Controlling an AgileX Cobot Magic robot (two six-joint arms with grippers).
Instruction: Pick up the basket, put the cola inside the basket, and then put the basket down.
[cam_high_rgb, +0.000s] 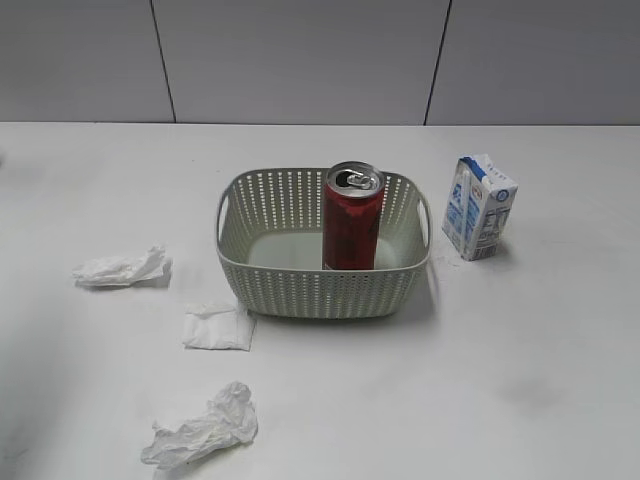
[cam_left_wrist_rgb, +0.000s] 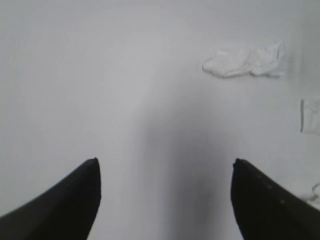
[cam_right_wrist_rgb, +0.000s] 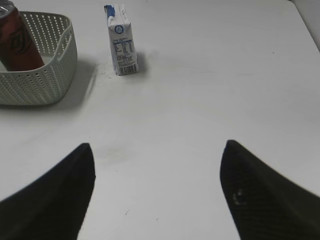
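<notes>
The pale sage-green basket (cam_high_rgb: 300, 290) stands on the white table near the middle. The red cola can (cam_high_rgb: 351, 222) stands upright inside it, toward its right side. The right wrist view shows the basket (cam_right_wrist_rgb: 47, 75) and the cola (cam_right_wrist_rgb: 17, 47) at its top left. My left gripper (cam_left_wrist_rgb: 165, 162) is open and empty over bare table. My right gripper (cam_right_wrist_rgb: 157, 147) is open and empty over bare table, well to the right of the basket. Neither arm shows in the exterior view.
A blue-and-white carton (cam_high_rgb: 479, 207) stands right of the basket; it also shows in the right wrist view (cam_right_wrist_rgb: 121, 40). Crumpled tissues lie left (cam_high_rgb: 123, 268) and front-left (cam_high_rgb: 203, 427) of the basket, with a flat one (cam_high_rgb: 217, 327) beside it. Tissues show in the left wrist view.
</notes>
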